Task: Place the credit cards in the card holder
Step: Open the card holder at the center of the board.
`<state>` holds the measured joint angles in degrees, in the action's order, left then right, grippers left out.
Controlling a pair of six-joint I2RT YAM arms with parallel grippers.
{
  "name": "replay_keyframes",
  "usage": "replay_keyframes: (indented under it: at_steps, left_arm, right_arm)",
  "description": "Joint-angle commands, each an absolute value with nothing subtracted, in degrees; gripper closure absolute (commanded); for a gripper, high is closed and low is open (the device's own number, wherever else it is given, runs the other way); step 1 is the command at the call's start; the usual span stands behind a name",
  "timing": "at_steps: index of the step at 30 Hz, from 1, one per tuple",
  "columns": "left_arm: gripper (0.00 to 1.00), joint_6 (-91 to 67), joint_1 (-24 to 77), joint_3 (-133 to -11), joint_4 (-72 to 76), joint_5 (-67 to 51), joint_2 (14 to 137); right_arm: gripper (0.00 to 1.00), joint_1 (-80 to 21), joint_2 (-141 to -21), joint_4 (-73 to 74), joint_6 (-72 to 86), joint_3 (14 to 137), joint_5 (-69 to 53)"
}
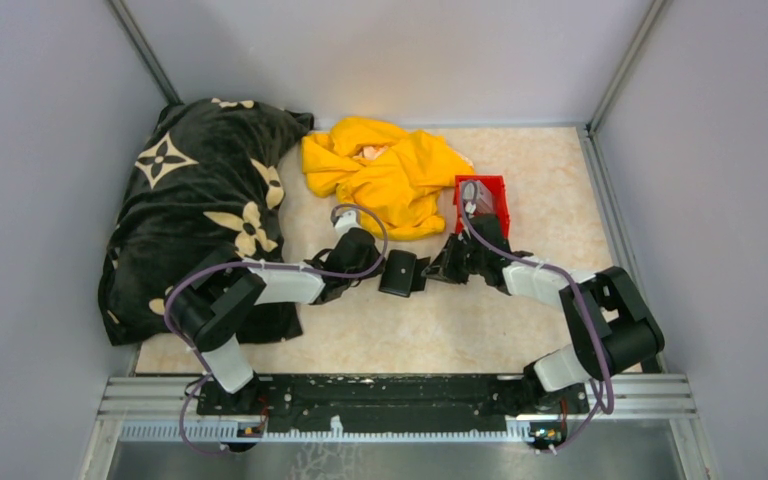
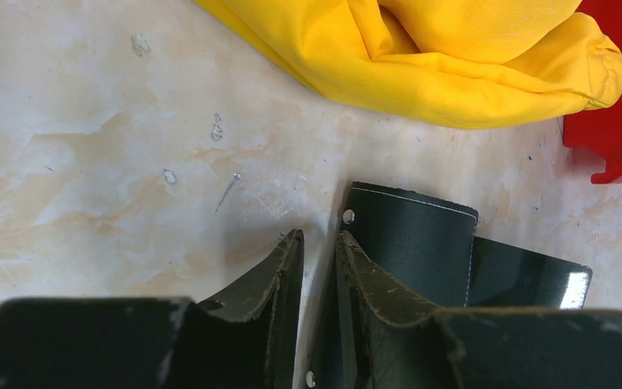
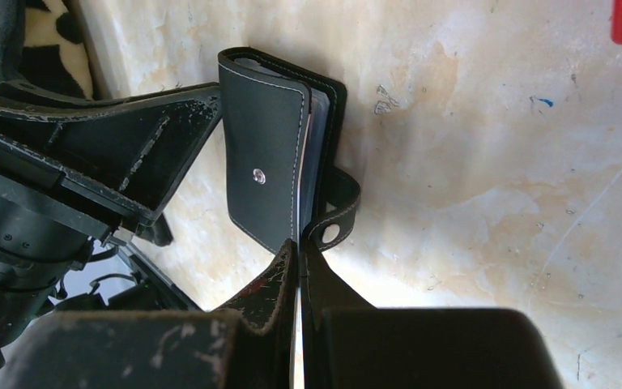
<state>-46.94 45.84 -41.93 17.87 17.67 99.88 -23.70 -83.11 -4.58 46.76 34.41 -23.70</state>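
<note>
**Top view.** The card holder [image 1: 400, 272], a small black folding wallet with a snap tab, sits mid-table with its long axis roughly 12 to 6. The left gripper [image 1: 372, 276] is at its 9 o'clock and the right gripper [image 1: 436, 268] at its 3 o'clock, both right up against it. A red plastic bin [image 1: 500, 190] lies at 1 o'clock, a crumpled yellow cloth [image 1: 385, 175] at 12, and a black blanket with cream flower motifs [image 1: 200, 200] at 10. Something pale grey lies in the bin; I cannot tell whether it is credit cards.

**Left wrist.** The jaws stand narrow, with the stitched edge of the wallet's cover running into the gap. I judge this a grip on that cover.

**Right wrist.** The jaws are pressed together, tips at the wallet's [image 3: 263, 162] 6 o'clock corner, just where the front cover parts from the pale inner leaves. A thin pale sliver shows between the fingers [image 3: 271, 292]. It may be a card seen edge-on, but that is unconfirmed. The coming move turns on lining that sliver up with the slot mouth, which faces these jaws.

**Writing.** None can be read. The snap stud [image 3: 259, 176] is plain, and the blanket's motifs carry no legible letters.
</note>
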Motion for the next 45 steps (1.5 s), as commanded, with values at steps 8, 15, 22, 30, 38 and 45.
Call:
replay_keyframes:
  at_steps: [8, 15, 22, 30, 38, 45]
  left_arm:
    - [0.70, -46.37, 47.88, -38.40, -0.77, 13.39, 106.48]
    - [0.70, -46.46, 48.15, -38.64, -1.14, 13.48, 106.78]
    - [0.70, -46.53, 48.16, -38.93, -1.35, 13.62, 107.00]
    - [0.70, -46.58, 48.22, -38.84, -1.38, 13.71, 106.92]
    - [0.70, -46.54, 48.20, -38.93, -1.38, 13.75, 107.12]
    - [0.70, -46.50, 48.17, -39.02, -1.33, 13.69, 107.22]
  right_arm:
    - [1.00, -23.29, -84.05, -10.31, 48.26, 33.57, -25.47]
    - [1.00, -23.29, -84.51, -10.81, 48.19, 33.01, -25.37]
    - [1.00, -23.29, -83.18, -8.56, 46.86, 33.39, -24.21]
    - [1.00, -23.29, -82.84, -8.09, 46.63, 33.55, -24.17]
    - [1.00, -23.27, -81.75, -7.15, 46.49, 34.00, -23.65]
    - [1.00, -23.29, -81.62, -6.81, 46.32, 34.10, -23.55]
